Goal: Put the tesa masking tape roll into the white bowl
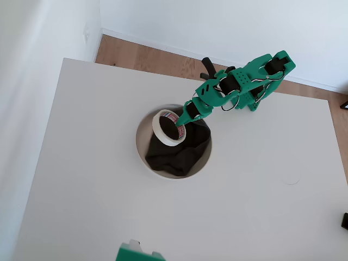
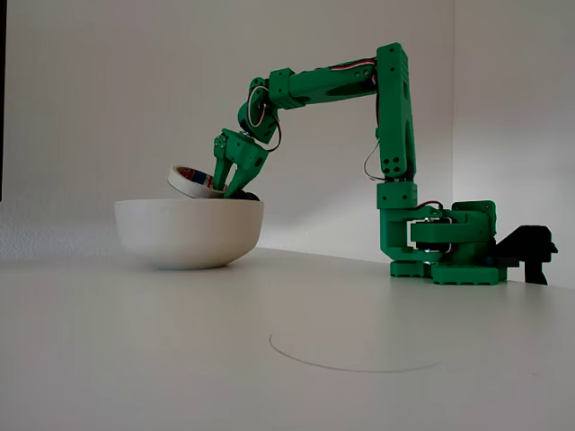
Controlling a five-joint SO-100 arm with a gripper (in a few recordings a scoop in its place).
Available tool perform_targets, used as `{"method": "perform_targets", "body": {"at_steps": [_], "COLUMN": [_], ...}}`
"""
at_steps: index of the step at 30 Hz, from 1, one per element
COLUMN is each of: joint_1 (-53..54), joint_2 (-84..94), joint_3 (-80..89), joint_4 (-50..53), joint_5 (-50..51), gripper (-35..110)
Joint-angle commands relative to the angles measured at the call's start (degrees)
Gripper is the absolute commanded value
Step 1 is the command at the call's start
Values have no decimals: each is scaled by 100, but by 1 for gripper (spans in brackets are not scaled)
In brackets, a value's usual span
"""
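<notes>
Two cameras watch this table (image 1: 81, 179), and each tells a different part.

From overhead, the white bowl (image 1: 142, 155) sits near the middle of the table, and a dark cloth (image 1: 179, 152) fills most of its inside, bunched toward the right and near side. The tape roll (image 1: 166, 128) hangs over the far left part of the bowl, tipped so its open ring faces up and its red and blue core shows. The green arm (image 1: 239, 84) reaches in from the far right, and the gripper (image 1: 182, 126) has one finger down through the hole of the roll and the other on the outside, so it is clamped on the roll's wall. Only this view shows the cloth properly and where the roll sits across the bowl's opening.

From the side camera, the bowl (image 2: 189, 233) stands at the left with the arm's base (image 2: 449, 247) well apart at the right. The arm (image 2: 395, 108) rises, bends over and comes down to the bowl. Here the roll (image 2: 192, 182) is plainly tilted and held just above the rim, its lower edge level with the rim or a little behind it; I cannot tell whether it touches the cloth, of which only a dark sliver (image 2: 244, 195) peeks over the rim. The gripper (image 2: 229, 180) pinches the roll's right side. A faint circle (image 2: 355, 355) is drawn on the near tabletop, hardly visible from above.
</notes>
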Motion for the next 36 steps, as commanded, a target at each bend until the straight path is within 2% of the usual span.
{"method": "perform_targets", "body": {"at_steps": [1, 6, 13, 14, 17, 19, 31, 35, 36], "joint_1": [114, 53, -149, -158, -211, -246, -378, -422, -439], "joint_2": [-369, -1072, -1055, -1020, -949, -932, -773, -721, -703], "joint_3": [-967, -1723, -1916, -1942, -1942, -1942, -1942, -1942, -1942], "joint_4": [-79, 211, 404, 475, 571, 615, 782, 809, 817], "joint_5": [-105, -62, 35, 97, 176, 185, 299, 316, 325], "gripper": [-8, -8, -8, -6, 20, 24, 18, -8, -8]}}
